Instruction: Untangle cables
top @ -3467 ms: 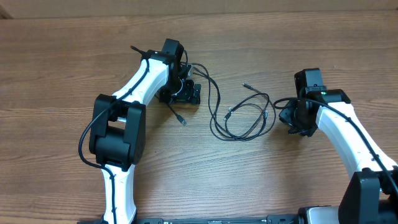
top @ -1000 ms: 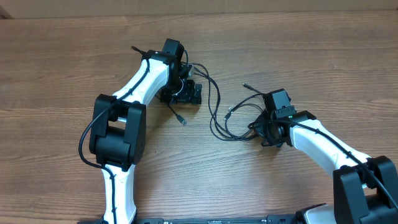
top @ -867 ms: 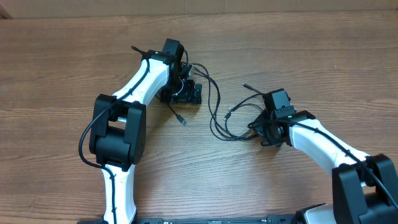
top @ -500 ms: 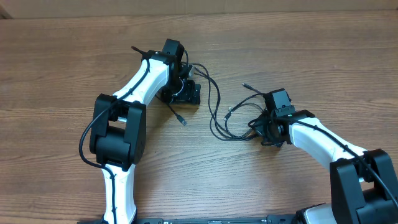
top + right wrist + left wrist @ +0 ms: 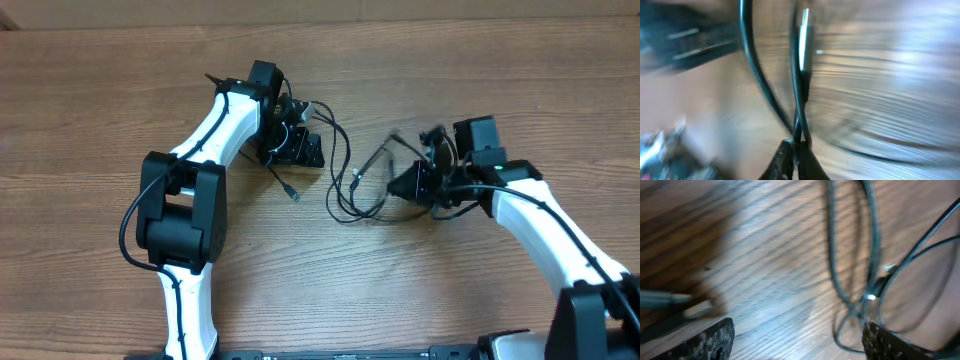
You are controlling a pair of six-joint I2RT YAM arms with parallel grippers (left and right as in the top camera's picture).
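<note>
Your right gripper point(image 5: 794, 152) is clenched, fingertips pinched on two strands of the cables point(image 5: 799, 95) where they meet. In its wrist view both strands run straight away from the fingers. One ends close by in a plug point(image 5: 804, 27) whose bright metal tip points away from the grip. The other bows off sideways and leaves the picture. The view is blurred, so you cannot tell whether a third strand is caught.

From overhead, the rest of the bundle trails from that grip toward the robot's left, lying on the table point(image 5: 520, 70) between the two arms. Its long axis runs across the table, right gripper to left, with a slack loop sagging toward the bases and one strand climbing to the left arm's end.

Your left gripper point(image 5: 797, 342) is released, jaws wide with mostly bare wood between them. Crossing strands lie just beside the finger point(image 5: 885, 340) at the right of its wrist view, partly between the fingers. A loose plug point(image 5: 292, 192) lies near that gripper, well apart from the right one.

The right arm has one end, and the left arm is nearer the far strands. As a judgement, the coming move turns on pulling along that cross-table axis, and the left gripper would have to shift sideways to take a strand.
</note>
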